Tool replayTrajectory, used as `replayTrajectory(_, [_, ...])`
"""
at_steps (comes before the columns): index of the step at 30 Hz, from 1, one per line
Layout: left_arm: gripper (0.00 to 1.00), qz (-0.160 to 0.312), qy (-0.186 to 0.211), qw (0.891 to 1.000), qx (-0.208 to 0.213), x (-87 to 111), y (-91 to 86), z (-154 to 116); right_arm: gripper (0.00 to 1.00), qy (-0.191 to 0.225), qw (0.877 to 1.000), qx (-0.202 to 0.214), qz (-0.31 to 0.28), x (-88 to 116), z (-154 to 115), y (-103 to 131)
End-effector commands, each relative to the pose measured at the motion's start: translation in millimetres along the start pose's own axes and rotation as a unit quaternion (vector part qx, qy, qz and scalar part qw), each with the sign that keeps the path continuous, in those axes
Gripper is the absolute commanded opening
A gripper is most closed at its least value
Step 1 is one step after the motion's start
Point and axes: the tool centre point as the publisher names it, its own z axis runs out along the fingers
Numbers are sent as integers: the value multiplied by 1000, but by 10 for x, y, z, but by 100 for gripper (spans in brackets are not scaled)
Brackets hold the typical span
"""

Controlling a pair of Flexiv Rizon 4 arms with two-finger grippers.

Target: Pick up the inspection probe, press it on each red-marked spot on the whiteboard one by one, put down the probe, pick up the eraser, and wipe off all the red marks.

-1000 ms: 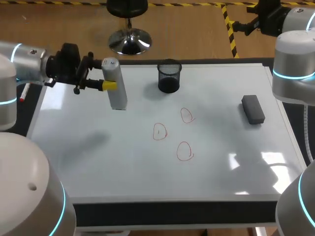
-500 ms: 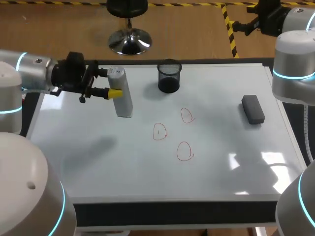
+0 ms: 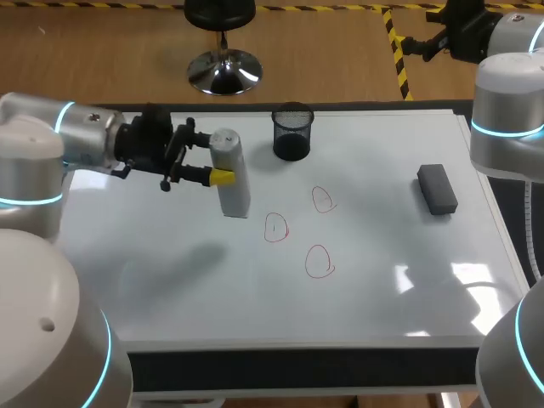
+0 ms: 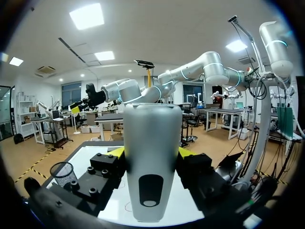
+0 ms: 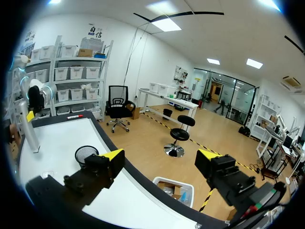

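Note:
The inspection probe (image 3: 230, 174), a grey upright cylinder, hangs over the whiteboard (image 3: 170, 272) with my left gripper (image 3: 223, 161) shut on its upper part. In the left wrist view the probe (image 4: 150, 167) fills the space between the yellow-tipped fingers (image 4: 117, 151). Three red circles lie mid-board: one (image 3: 275, 228) just right of the probe, one (image 3: 322, 200) further back and one (image 3: 319, 261) nearer the front. The dark eraser (image 3: 437, 189) rests at the board's right. My right gripper (image 5: 157, 160) stands open, high beyond the table's back right corner, holding nothing.
A black mesh cup (image 3: 292, 133) stands at the back middle of the board, close behind the probe's path, and shows again as a mesh cup (image 5: 86, 155) in the right wrist view. A red marker (image 5: 75, 116) lies off the board's left edge.
My left arm has carried the probe to the right and toward the front, from the board's back left to just left of the red circles. The right arm has kept still.

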Motion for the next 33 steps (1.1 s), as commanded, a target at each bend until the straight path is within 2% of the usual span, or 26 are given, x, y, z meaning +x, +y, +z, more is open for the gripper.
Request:
replayTrajectory(1, [0,-2,7,1000,4,-27,88,105,100,0,1000,0,0,-1,-1,-1])
replayTrajectory(8, [0,-12,17,1000,-3,-31,245,237,100,0,1000,0,0,-1,-1,-1])
replayTrajectory(17, [0,-18,32,999,-2,2,338,412,100,0,1000,0,0,-1,-1,-1])
replayTrajectory(33, [0,-22,47,999,-2,-115,445,713,100,0,1000,0,0,-1,-1,-1])
